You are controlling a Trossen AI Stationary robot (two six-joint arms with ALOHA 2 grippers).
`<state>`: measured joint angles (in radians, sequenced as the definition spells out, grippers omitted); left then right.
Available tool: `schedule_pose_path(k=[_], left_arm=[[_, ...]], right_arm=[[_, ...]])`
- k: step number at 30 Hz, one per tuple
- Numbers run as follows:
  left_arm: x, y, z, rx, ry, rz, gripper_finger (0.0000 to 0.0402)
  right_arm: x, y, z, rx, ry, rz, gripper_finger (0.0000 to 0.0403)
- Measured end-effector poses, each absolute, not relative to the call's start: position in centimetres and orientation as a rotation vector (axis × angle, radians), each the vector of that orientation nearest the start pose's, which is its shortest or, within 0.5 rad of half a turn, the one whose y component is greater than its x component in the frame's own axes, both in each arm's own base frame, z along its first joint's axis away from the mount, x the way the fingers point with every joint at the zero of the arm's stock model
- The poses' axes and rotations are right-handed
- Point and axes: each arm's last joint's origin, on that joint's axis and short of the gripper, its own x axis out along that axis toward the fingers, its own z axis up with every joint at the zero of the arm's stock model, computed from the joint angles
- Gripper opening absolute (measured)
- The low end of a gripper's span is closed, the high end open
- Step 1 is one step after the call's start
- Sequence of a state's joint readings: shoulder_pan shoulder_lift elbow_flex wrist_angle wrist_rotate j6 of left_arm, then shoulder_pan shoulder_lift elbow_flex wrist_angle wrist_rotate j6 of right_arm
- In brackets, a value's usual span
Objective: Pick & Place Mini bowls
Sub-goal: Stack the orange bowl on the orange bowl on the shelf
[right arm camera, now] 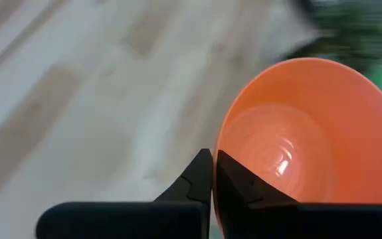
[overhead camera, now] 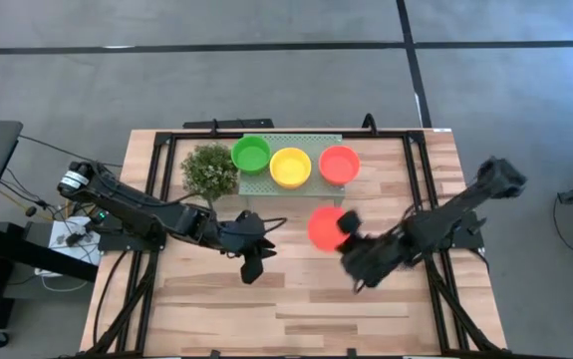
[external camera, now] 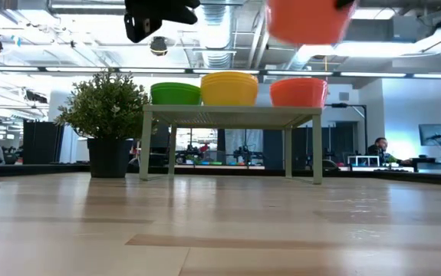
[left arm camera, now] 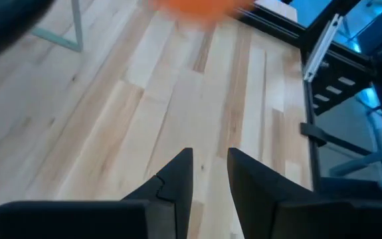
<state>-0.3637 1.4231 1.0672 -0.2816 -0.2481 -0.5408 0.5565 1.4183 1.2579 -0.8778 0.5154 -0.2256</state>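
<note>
High view: the right pincer point(overhead camera: 349, 237) is clenched on the rim of a red-orange mini bowl point(overhead camera: 324, 227), held over the middle of the wooden counter point(overhead camera: 296, 309), just in front of the pale green tray point(overhead camera: 266, 185). The bowl's mouth faces up (round, so no long axis to tell).
High view, tray: a green bowl point(overhead camera: 251, 154), a yellow bowl point(overhead camera: 290, 167) and a second red-orange bowl point(overhead camera: 339, 164) sit in a row, mouths up, with a bushy plant point(overhead camera: 209, 170) just beside the green one.
High view, left arm: the left pincer point(overhead camera: 256, 261) hangs over the counter near the plant, well apart from the held bowl.
Low view: the held bowl point(external camera: 304, 19) is high above the counter, clear of the three bowls on the raised tray point(external camera: 232, 115).
Left wrist view: the left pincer point(left arm camera: 209, 176) is released, fingers apart with bare counter between them.
Right wrist view: the right pincer point(right arm camera: 214, 174) pinches the bowl point(right arm camera: 303, 133) at its near rim, the hollow inside showing.
</note>
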Motion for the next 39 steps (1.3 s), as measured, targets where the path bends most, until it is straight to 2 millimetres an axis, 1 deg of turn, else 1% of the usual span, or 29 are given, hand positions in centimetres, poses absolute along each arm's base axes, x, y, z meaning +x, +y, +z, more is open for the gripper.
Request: schedule_pose_path(k=[2,4,6,8,12,15,17,19,22,25,28,33,39], left_arm=[[29.0,-10.6,27.9,-0.311,0.607,0.062,0.0095],[29.0,-10.6,27.9,-0.308,0.599,0.068,0.0095],[29.0,-10.6,27.9,-0.307,0.599,0.069,0.0095],[29.1,-10.6,27.9,-0.308,0.597,0.069,0.0095],[29.1,-10.6,27.9,-0.309,0.595,0.069,0.0095],[29.1,-10.6,27.9,-0.309,0.595,0.069,0.0095],[29.1,-10.6,27.9,-0.309,0.595,0.069,0.0095],[29.1,-10.6,27.9,-0.309,0.594,0.069,0.0095],[29.1,-10.6,27.9,-0.310,0.593,0.068,0.0095],[29.1,-10.6,27.9,-0.310,0.592,0.068,0.0095],[29.1,-10.6,27.9,-0.310,0.592,0.068,0.0095],[29.1,-10.6,27.9,-0.311,0.592,0.068,0.0095],[29.1,-10.6,27.9,-0.311,0.592,0.068,0.0095]], right_arm=[[23.3,11.8,32.5,-0.716,0.832,0.056,0.0003],[22.2,9.7,34.1,-0.674,0.800,-0.009,0.0004],[21.4,7.4,35.4,-0.606,0.782,-0.080,0.0007],[20.7,5.2,36.1,-0.532,0.787,-0.142,0.0007],[20.0,1.5,37.0,-0.418,0.792,-0.166,0.0003],[20.1,-0.7,36.9,-0.339,0.805,-0.163,0.0002],[20.4,-1.9,36.6,-0.286,0.824,-0.156,0.0003],[21.0,-2.8,35.9,-0.250,0.852,-0.108,0.0004],[22.0,-3.8,34.8,-0.252,0.897,-0.041,0.0004],[22.9,-4.5,34.1,-0.252,0.921,-0.046,0.0003],[23.5,-5.2,33.6,-0.262,0.942,-0.052,0.0005],[23.3,-6.2,33.0,-0.232,1.004,-0.076,0.0007],[23.1,-6.8,33.1,-0.215,1.001,-0.100,0.0008]])
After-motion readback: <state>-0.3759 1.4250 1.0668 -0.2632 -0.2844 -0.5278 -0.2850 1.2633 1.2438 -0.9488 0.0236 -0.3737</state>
